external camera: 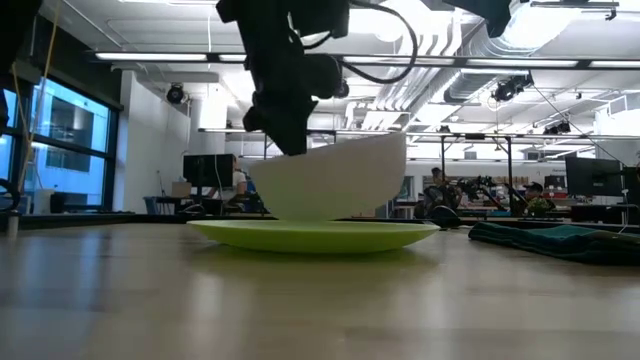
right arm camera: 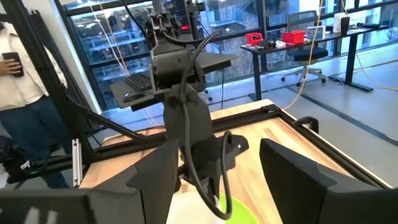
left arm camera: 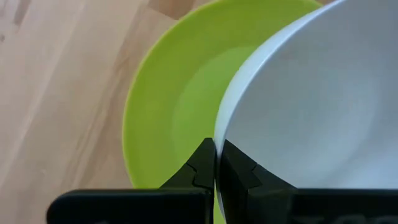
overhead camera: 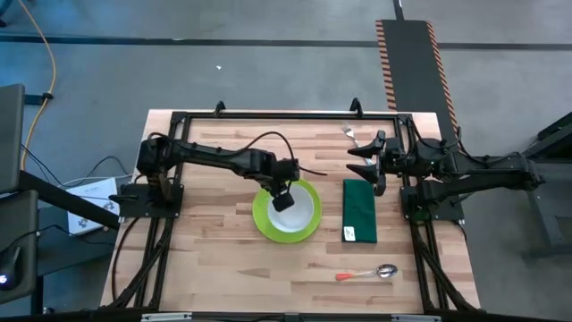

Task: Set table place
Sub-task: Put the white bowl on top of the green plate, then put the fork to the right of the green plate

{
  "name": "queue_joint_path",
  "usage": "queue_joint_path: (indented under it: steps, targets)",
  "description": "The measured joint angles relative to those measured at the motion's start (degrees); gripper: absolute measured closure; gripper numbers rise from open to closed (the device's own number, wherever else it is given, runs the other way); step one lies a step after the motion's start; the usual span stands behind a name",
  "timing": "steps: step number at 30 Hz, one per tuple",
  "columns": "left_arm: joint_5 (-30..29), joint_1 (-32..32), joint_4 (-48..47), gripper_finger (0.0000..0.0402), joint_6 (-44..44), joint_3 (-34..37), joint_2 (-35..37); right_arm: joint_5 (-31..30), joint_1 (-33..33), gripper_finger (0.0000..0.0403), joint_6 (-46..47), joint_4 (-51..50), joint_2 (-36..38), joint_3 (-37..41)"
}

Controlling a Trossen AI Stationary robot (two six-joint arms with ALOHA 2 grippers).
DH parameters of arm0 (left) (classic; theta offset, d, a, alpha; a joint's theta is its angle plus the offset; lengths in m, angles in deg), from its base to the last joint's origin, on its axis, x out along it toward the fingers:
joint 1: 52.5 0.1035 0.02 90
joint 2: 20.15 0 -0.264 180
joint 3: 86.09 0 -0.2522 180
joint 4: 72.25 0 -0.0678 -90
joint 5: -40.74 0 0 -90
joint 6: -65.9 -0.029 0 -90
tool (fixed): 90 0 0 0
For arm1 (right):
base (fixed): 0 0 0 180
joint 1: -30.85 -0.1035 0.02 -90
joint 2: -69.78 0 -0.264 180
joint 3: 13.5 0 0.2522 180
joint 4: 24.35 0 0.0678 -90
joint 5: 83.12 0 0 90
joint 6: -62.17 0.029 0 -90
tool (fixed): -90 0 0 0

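Bowl (left arm camera: 311, 106) cut off by left wrist picture's edges; rim partly hidden behind left tool (left arm camera: 216, 163) fingers. Plate (left arm camera: 168, 106) part covered by bowl, part cut off at edge. Fork (overhead camera: 350, 134) partly hidden under right tool (overhead camera: 368, 163) in high view. Tag on napkin (overhead camera: 359, 211) too small to be read. Person (right arm camera: 22, 81) cut off at right wrist picture's edge. Worktop (overhead camera: 214, 259) near edge cut off in high view.

High cam straight down, low cam level at table (external camera: 150, 300) height, wrist cams close, all share plate (overhead camera: 261, 219)
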Motion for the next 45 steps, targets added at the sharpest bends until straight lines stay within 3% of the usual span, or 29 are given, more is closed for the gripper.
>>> queue_joint_path:
  steps: [9, 19, 29, 37, 45]
  targets:
    - [-0.2, 0.0, -3.3, 0.0401, -1.2, 0.0, -1.1, -0.1, 0.0, 0.0183, 0.0, 0.0, 0.0, 0.0]
    - [-1.3, 0.0, -0.7, 0.0401, -2.6, 0.0, -1.1, -0.1, 0.0, 0.0183, 0.0, 0.0, 0.0, 0.0]
    - [-1.7, 0.0, -0.8, 0.0379, -2.8, 0.0, -1.1, -0.1, 0.0, 0.0183, 0.0, 0.0, 0.0, 0.0]
    - [-1.7, 0.0, -0.8, 0.034, -2.8, 0.0, -1.1, -0.1, 0.0, 0.0183, 0.0, 0.0, 0.0, 0.0]
    - [-1.9, 0.7, -5.6, 0.0271, -2.3, -3.5, -1.2, 0.0, 0.0, 0.0183, 0.0, 0.0, 0.0, 0.0]
